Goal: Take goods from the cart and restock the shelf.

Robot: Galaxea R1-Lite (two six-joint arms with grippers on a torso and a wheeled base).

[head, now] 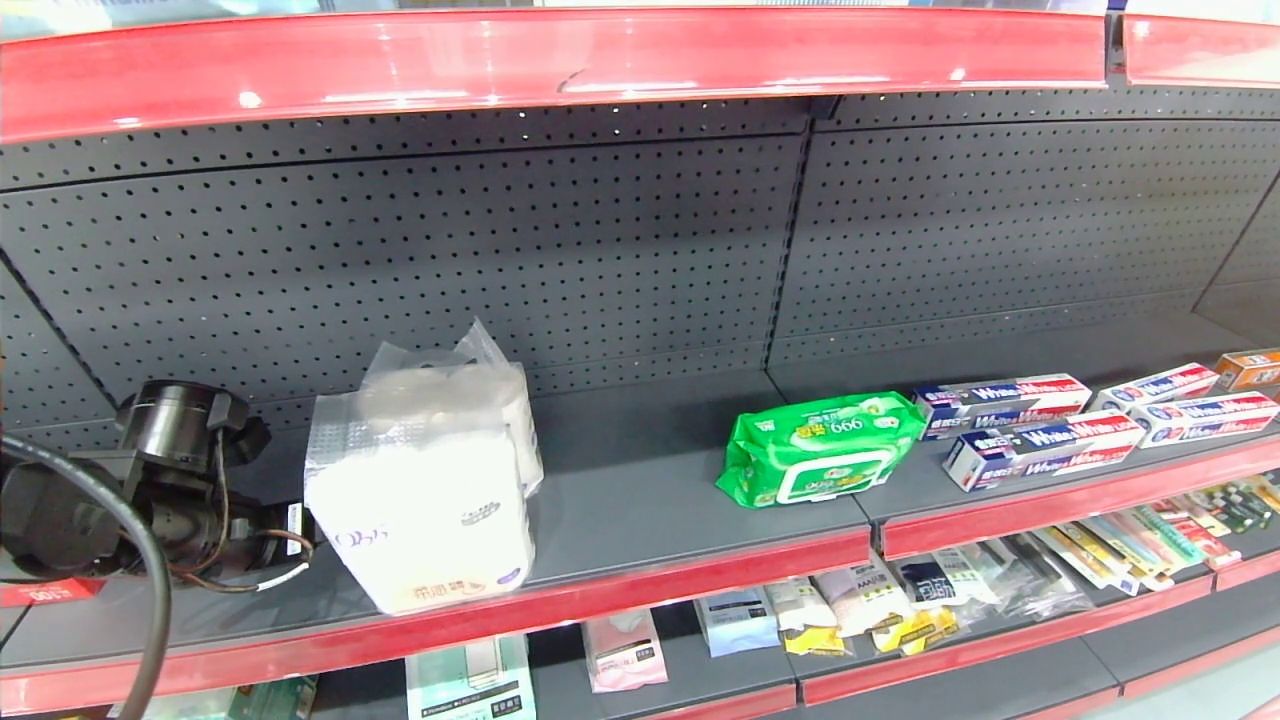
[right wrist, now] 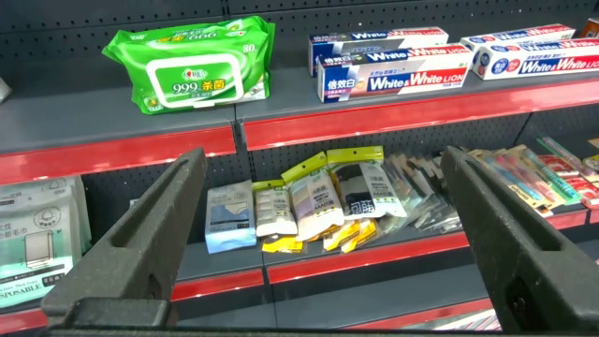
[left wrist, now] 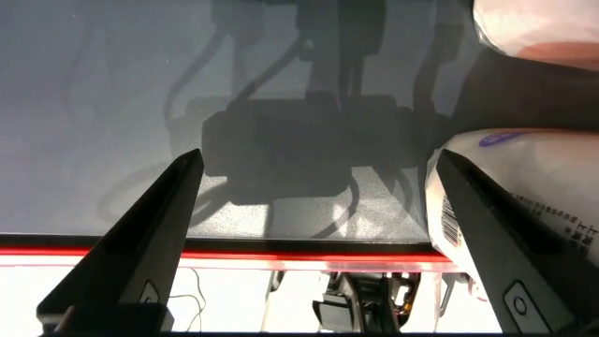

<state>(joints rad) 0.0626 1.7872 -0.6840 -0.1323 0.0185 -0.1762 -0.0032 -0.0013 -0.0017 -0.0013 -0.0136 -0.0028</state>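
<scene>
Left gripper [left wrist: 320,154] fingers spread, paper-roll pack [left wrist: 533,164] beside one; right gripper [right wrist: 323,152] spread, facing wipes pack [right wrist: 192,65] on shelf [head: 640,480].

- The left arm [head: 150,490] is cut off by the picture's left edge, and its tip is hidden behind the white paper pack [head: 425,500].
- The orange box [head: 1250,368] at the far right is cut off by the edge.
- The pale green packet [head: 470,680] on the lower shelf [head: 720,680] is cut off at the near edge.
- The slim packets [head: 1130,540] at the lower right are too small to tell apart.

green wipes pack [head: 815,447] lying flat | toothpaste boxes [head: 1040,440] just beside it | small packets [head: 870,595] one tier below
</scene>
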